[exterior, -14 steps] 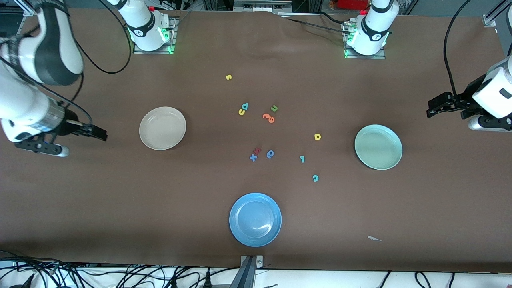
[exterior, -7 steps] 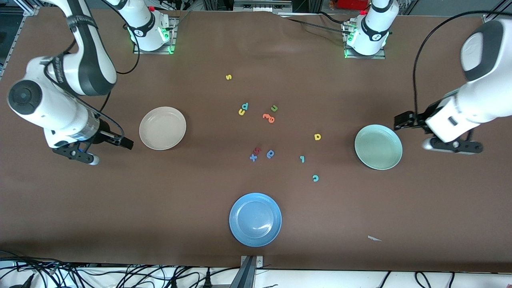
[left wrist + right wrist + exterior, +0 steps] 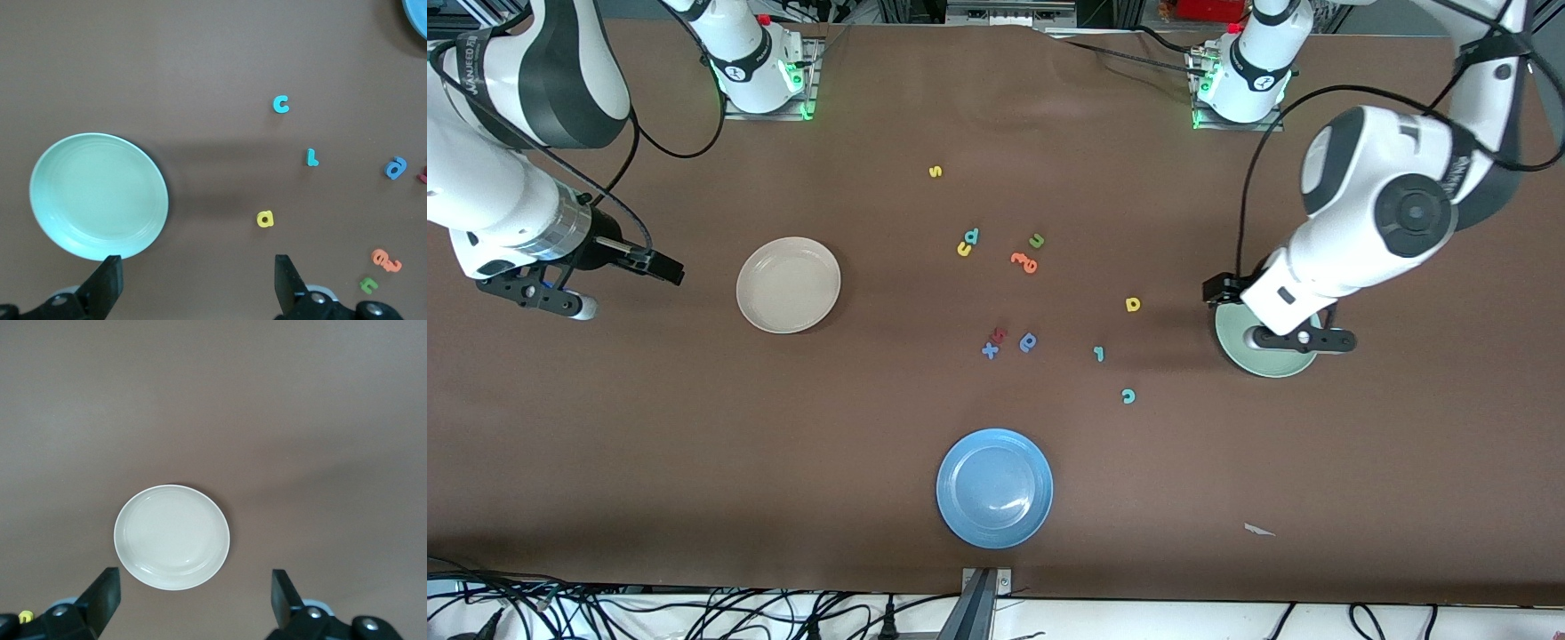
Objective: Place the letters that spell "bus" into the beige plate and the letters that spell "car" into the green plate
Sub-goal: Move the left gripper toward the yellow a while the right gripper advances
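left gripper [image 3: 1213, 290] hovers over the green plate [image 3: 1267, 364], jaws apart; right gripper [image 3: 667, 267] hangs over bare worktop [image 3: 694, 427] beside the beige plate [image 3: 788, 284], jaws apart.

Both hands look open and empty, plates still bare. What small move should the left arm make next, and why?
Probably carry the left hand, open and empty over the green plate's edge, on toward the yellow "a", the nearest "car" letter, lying loose on the table beside that plate, then lower over it. The right hand waits open, up beside the beige plate, which is bare.
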`<state>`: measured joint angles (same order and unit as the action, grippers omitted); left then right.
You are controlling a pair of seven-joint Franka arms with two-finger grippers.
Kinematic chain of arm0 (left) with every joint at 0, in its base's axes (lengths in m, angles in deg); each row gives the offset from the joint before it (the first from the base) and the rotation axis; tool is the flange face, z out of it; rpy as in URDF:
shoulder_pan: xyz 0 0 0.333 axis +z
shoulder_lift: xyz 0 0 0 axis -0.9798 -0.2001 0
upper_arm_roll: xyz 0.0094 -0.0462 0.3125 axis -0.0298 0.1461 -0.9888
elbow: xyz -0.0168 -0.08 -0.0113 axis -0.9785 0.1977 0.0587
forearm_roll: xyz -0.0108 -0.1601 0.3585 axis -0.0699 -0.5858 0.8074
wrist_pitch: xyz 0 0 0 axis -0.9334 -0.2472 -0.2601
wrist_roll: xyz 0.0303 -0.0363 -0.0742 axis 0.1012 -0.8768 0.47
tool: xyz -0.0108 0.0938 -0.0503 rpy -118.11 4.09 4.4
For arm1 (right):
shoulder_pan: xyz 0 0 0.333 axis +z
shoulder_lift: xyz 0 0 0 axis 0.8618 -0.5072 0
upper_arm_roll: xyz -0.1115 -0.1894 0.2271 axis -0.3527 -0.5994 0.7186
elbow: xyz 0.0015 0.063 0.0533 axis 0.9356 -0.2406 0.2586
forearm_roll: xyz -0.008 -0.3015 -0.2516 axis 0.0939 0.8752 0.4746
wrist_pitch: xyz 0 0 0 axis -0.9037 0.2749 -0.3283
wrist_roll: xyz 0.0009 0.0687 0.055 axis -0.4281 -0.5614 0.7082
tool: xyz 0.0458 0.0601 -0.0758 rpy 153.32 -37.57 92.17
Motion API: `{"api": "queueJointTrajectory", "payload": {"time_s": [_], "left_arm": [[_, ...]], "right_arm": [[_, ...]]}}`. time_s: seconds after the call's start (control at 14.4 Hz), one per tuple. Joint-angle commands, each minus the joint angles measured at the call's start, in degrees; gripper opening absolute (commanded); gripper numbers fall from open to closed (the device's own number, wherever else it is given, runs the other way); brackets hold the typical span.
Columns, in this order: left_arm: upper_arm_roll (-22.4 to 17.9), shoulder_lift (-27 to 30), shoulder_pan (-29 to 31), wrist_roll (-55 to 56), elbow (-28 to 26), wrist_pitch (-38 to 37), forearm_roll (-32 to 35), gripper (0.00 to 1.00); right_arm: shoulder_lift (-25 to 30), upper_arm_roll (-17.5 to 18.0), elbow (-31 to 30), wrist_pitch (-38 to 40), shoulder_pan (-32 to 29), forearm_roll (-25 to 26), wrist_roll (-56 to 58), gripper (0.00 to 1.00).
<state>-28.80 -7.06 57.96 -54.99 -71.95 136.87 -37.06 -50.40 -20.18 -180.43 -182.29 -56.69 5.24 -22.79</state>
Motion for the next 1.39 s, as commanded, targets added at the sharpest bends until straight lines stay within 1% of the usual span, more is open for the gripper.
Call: {"api": "queueJointTrajectory", "payload": {"time_s": [0.0, 0.14, 0.28, 0.35, 0.42, 0.56, 0.62, 0.83, 0.97, 1.04, 1.11, 1.18, 1.32], "left_arm": [[-0.5, 1.4, -3.2, 4.9, -6.9, 7.6, -0.7, 1.00], [-0.2, 1.1, -4.9, 6.2, -11.4, 13.7, -0.7, 1.00], [0.9, 0.9, -5.7, 8.0, -17.9, 23.8, -0.7, 1.00], [1.8, 0.1, -5.7, 9.5, -19.6, 27.4, -0.7, 1.00], [2.9, -1.6, -5.8, 11.8, -20.1, 29.3, -0.6, 1.00], [4.1, -4.4, -6.6, 16.8, -20.1, 32.6, 0.0, 1.00], [4.1, -5.5, -7.0, 17.6, -20.1, 33.4, 0.1, 1.00], [4.1, -7.4, -7.8, 17.7, -20.3, 34.3, 0.1, 1.00], [4.2, -8.9, -7.9, 17.8, -22.7, 39.0, 0.1, 1.00], [4.3, -8.9, -7.9, 17.6, -24.5, 41.1, 0.2, 1.00], [4.3, -8.8, -7.9, 17.5, -25.2, 42.0, 0.3, 0.99], [4.4, -8.9, -7.9, 17.5, -25.3, 42.0, 0.3, 0.98], [4.4, -9.4, -7.9, 17.4, -25.6, 42.2, 0.3, 0.91]], "right_arm": [[-0.9, -0.2, 4.1, 2.7, -0.8, -0.2, 2.6, 1.00], [-0.8, -0.5, 5.6, 5.8, -1.2, -0.2, 3.7, 1.00], [-0.3, -0.5, 5.9, 7.6, -1.2, -0.4, 3.4, 1.00], [-0.4, -0.6, 6.0, 7.6, -1.2, -0.3, 3.4, 1.00], [-0.4, -0.6, 6.0, 7.6, -1.2, -0.2, 3.9, 1.00], [-0.9, -1.7, 6.3, 6.6, -1.2, -1.7, 4.1, 1.00], [-1.7, -1.4, 6.4, 6.8, -1.0, -3.7, 5.3, 1.00], [-2.3, -1.4, 6.5, 8.2, -0.9, -4.7, 12.8, 1.00], [-2.8, -0.7, 6.4, 8.5, 1.8, -4.6, 13.3, 1.00], [-3.8, -0.7, 7.0, 8.5, 2.7, -4.6, 13.3, 1.00], [-3.9, -0.6, 7.2, 8.5, 3.0, -4.5, 13.4, 1.00], [-3.9, -0.1, 7.2, 8.9, 3.1, -4.5, 12.8, 1.00], [-3.9, 2.6, 6.7, 9.0, 4.6, -4.6, 12.0, 1.00]]}}
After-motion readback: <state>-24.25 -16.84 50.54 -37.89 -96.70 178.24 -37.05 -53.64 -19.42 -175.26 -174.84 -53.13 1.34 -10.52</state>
